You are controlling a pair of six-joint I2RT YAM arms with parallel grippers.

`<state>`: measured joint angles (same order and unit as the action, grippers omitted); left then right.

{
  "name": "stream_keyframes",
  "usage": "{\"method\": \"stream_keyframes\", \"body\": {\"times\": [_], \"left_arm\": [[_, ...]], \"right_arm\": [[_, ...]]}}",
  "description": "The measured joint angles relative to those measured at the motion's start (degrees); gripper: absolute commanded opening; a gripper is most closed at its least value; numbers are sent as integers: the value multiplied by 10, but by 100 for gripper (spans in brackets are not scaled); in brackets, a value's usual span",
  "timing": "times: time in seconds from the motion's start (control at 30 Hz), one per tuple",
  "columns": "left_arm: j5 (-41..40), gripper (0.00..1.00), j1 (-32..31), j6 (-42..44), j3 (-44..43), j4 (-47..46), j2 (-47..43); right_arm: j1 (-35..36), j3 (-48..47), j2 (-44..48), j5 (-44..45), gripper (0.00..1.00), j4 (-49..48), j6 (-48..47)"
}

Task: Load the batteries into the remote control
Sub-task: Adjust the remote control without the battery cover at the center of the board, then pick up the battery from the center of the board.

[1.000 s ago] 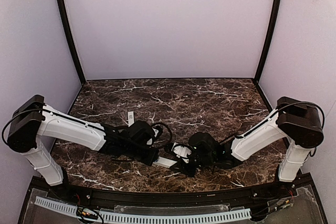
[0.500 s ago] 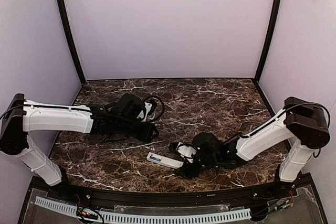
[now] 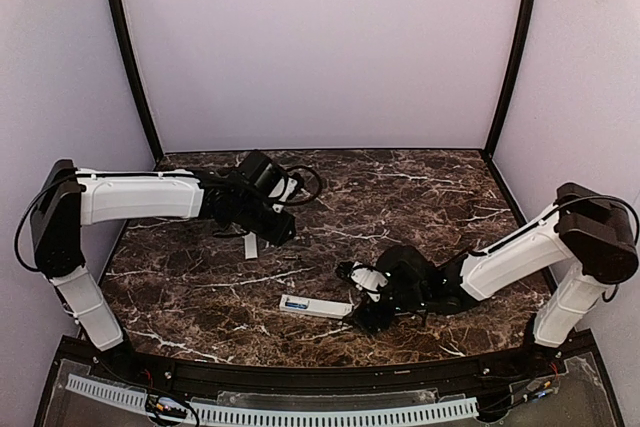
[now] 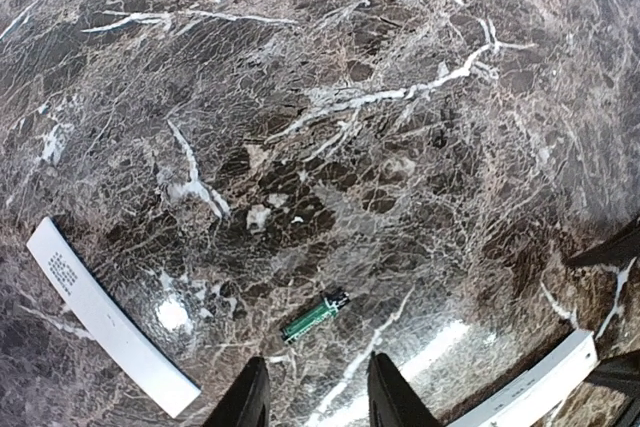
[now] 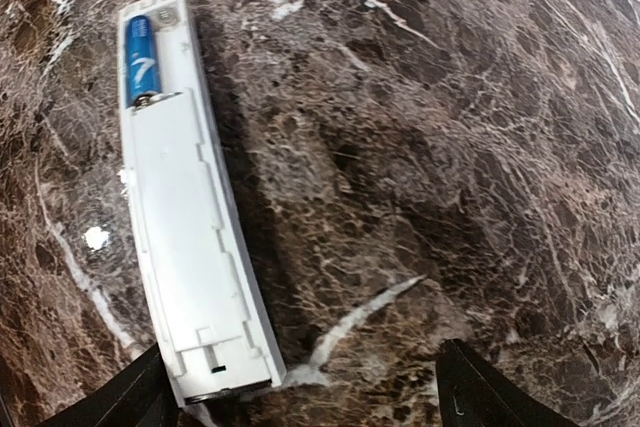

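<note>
Remote control (image 3: pixel 315 306): lies flat on the surface (image 3: pixel 420 197) at 6 o'clock in the top view, near the front edge, back side up.
Blue battery (image 5: pixel 140 60): sits in the open compartment at the remote's 12 o'clock end in the right wrist view.
Green battery (image 4: pixel 315 315): loose on the marble, well apart from the remote, at 1 o'clock from it in the right wrist view.
Right claw (image 5: pixel 300 402): released, fingers spread wide, gripping nothing; just beside the remote's 3 o'clock end in the top view.
Left claw (image 4: pixel 315 402): released, nothing between its fingers; green battery just ahead at 12 o'clock.
White strip (image 4: pixel 105 319): flat, at 9 o'clock from the green battery, apart from it.
</note>
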<state>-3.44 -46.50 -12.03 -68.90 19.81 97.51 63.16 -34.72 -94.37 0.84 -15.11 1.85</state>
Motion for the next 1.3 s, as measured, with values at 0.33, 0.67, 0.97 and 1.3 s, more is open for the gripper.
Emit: {"method": "stream_keyframes", "body": {"times": [0.33, 0.67, 0.97, 1.3], "left_arm": [[52, 33, 24, 120, -80, 100, 92], [88, 24, 45, 163, -128, 143, 149], [132, 21, 67, 177, -155, 162, 159], [168, 29, 67, 220, -225, 216, 222]], "right_arm": [[-39, -1, 4, -21, 85, 7, 2], [-78, -47, -35, -34, 84, 14, -7], [-99, -74, -58, -58, 84, 12, -18], [-110, -59, -35, -77, 86, 25, -18]]}}
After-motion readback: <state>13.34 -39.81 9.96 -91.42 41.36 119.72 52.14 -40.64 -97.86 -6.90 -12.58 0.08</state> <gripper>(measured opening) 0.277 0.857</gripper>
